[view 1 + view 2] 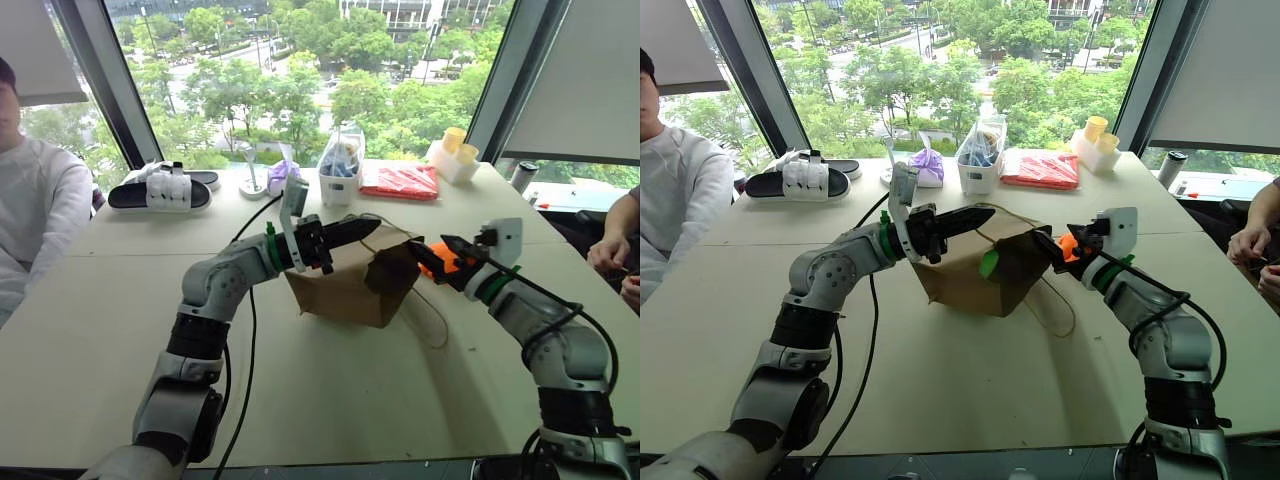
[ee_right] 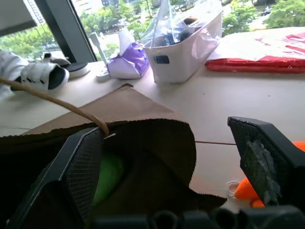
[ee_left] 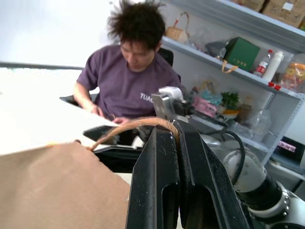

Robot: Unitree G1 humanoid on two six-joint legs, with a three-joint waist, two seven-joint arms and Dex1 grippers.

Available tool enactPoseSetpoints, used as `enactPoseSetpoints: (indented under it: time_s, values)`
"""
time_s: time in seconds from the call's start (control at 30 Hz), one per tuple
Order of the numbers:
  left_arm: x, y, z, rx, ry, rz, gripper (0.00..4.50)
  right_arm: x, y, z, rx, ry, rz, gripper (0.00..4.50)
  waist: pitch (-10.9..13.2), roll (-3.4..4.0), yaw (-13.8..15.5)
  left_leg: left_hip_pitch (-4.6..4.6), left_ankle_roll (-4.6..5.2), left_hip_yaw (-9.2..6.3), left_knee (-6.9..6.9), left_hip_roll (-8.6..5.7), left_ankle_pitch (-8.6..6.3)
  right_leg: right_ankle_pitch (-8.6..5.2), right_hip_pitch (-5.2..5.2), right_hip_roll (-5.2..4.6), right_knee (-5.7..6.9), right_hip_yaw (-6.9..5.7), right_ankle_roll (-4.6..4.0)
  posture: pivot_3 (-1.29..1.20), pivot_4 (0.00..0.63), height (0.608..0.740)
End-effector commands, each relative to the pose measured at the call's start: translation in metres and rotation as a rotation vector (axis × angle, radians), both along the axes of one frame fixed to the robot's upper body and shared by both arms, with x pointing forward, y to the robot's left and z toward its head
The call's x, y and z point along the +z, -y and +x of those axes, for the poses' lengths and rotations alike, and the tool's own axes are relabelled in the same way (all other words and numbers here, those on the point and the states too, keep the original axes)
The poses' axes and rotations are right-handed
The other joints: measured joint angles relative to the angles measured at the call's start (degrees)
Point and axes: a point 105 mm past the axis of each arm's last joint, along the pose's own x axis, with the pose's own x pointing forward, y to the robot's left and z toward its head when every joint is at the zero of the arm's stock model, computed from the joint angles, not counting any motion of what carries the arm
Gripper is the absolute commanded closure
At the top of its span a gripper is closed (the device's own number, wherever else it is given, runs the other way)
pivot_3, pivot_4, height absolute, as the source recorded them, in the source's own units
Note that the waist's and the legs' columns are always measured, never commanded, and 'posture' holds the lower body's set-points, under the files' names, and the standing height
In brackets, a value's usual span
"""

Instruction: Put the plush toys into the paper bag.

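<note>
One round bright-green plush toy (image 2: 108, 174) already sits inside the plain brown kraft paper bag (image 1: 345, 285), whose tan cord handle (image 3: 136, 125) my left gripper (image 1: 355, 231) pinches shut, so next I pick up the orange bird-like plush toy (image 1: 449, 262), outside my right gripper's (image 1: 440, 256) wide-spread fingers, and put it into the mouth.

The paper bag (image 1: 345, 285) is plain brown with a dark shadowed mouth and a tan cord handle (image 3: 136, 126). The green plush toy (image 2: 108, 174) glows bright inside it. At the bag's three o'clock, the orange plush toy (image 1: 452, 263) sits behind black pincer fingers (image 2: 259, 164). The bench (image 1: 330, 390) is pale beige. At twelve o'clock lie a purple bundle (image 1: 930, 165) and a red packet (image 1: 400, 181).
</note>
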Motion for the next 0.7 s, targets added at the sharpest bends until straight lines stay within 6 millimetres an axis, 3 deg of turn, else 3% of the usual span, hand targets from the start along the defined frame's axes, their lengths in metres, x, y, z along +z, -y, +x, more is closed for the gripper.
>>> enactPoseSetpoints:
  time_s: [0.03, 0.37, 0.57, 0.7]
  values:
    - [0.009, 0.004, -0.004, -0.019, 0.053, -0.019, 4.50, 0.027, -0.001, -0.026, 0.117, 0.083, 0.091, 0.04, 0.00, -0.01, -0.01, 0.00, 0.01, -0.01, 0.00, 0.00, -0.01, 0.00, 0.01, 0.00, 0.00, 0.00, 0.00, 0.00, 0.150, 0.740]
    - [0.006, 0.008, -0.002, 0.000, 0.045, -0.021, 4.50, 0.013, -0.003, -0.051, 0.234, 0.007, 0.000, 0.04, 0.01, -0.02, -0.02, 0.01, 0.04, 0.04, 0.05, 0.00, -0.02, -0.01, 0.04, 0.00, -0.02, 0.00, 0.01, 0.00, 0.150, 0.740]
    - [0.006, 0.002, -0.006, -0.001, 0.028, -0.028, 4.50, 0.019, 0.053, -0.015, -0.156, 0.073, 0.036, 0.04, 0.01, -0.02, 0.01, 0.03, 0.03, 0.07, 0.07, 0.00, -0.02, -0.01, 0.05, 0.00, 0.00, 0.01, 0.01, 0.00, 0.150, 0.740]
    - [0.009, -0.013, -0.003, 0.036, 0.004, -0.041, 4.50, 0.006, 0.071, 0.007, -0.319, 0.033, 0.033, 0.04, 0.01, -0.01, -0.08, 0.02, 0.03, 0.05, 0.05, 0.01, -0.01, -0.01, 0.03, 0.00, 0.02, 0.01, 0.01, 0.00, 0.150, 0.740]
